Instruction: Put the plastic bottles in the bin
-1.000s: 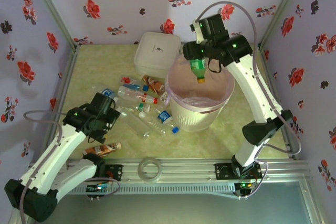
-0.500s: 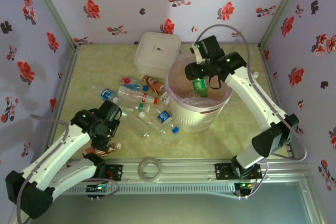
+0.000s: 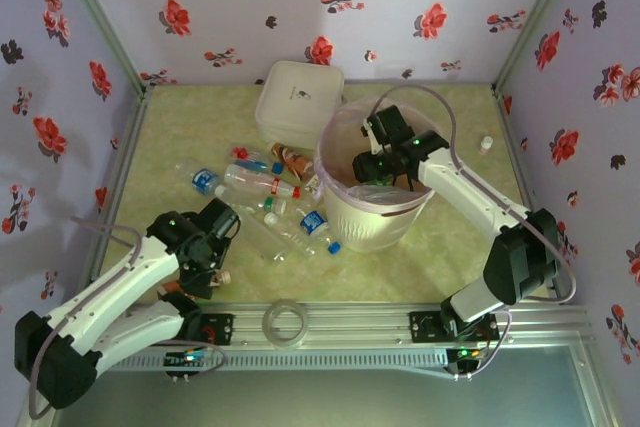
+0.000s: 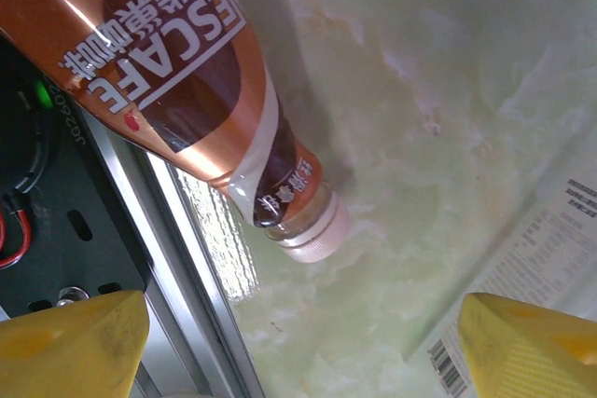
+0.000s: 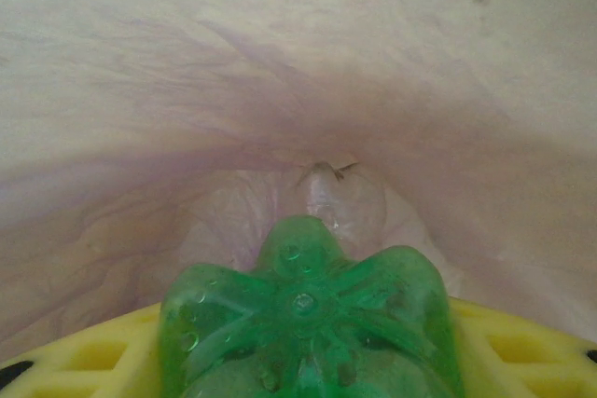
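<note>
And the right claw (image 3: 376,169) is down now: a second ago it hung above the rim, and here it sits inside the round cream-white bin (image 3: 385,229). It is closed on the green plastic bottle (image 5: 308,323), whose ridged base faces the wrist camera between yellow fingers (image 5: 103,347), the thin pink liner (image 5: 187,90) all around. Over on the other side, the left claw (image 4: 300,347) has slid away from the heap of clear plastic bottles (image 3: 262,185) toward the near edge of the pale green marbled table (image 4: 448,90). It hovers, spread wide and gripping nothing, over the brown-orange plastic bottle (image 4: 168,72). That bottle lies flat beside the silver rail (image 4: 187,267), its pale cap (image 4: 312,230) ahead of the two yellow tips, touching neither. Its label reads "ESCAFE" in white capitals, upside down in the wrist view, the first letter cut off, with Chinese characters beside it that I cannot make out. At lower right lies a white barcode label (image 4: 522,267), its fine print too small to read.
</note>
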Available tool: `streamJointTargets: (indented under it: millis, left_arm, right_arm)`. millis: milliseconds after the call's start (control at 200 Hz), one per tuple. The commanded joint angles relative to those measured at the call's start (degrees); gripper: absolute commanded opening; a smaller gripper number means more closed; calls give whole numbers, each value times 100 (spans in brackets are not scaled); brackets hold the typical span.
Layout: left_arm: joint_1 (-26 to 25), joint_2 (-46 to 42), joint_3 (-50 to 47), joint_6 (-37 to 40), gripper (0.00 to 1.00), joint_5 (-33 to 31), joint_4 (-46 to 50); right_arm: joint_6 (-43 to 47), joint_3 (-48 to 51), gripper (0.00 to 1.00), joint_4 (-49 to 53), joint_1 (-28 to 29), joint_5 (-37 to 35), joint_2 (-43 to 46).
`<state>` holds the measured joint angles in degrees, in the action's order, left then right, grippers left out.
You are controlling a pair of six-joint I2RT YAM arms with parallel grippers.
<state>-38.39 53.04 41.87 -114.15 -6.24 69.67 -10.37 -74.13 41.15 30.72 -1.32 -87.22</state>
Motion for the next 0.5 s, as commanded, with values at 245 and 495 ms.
streamJointTargets:
  millis: [245, 495]
  left_arm:
    - [-120, 72, -400, -665, 87, 76, -181]
    - [-135, -19, -1010, -1013, 87, -245, -575]
  right_arm:
    - [-27, 66, 85, -290, -48, -175, 73]
    - [-2, 65, 86, -210, -101, -62, 222]
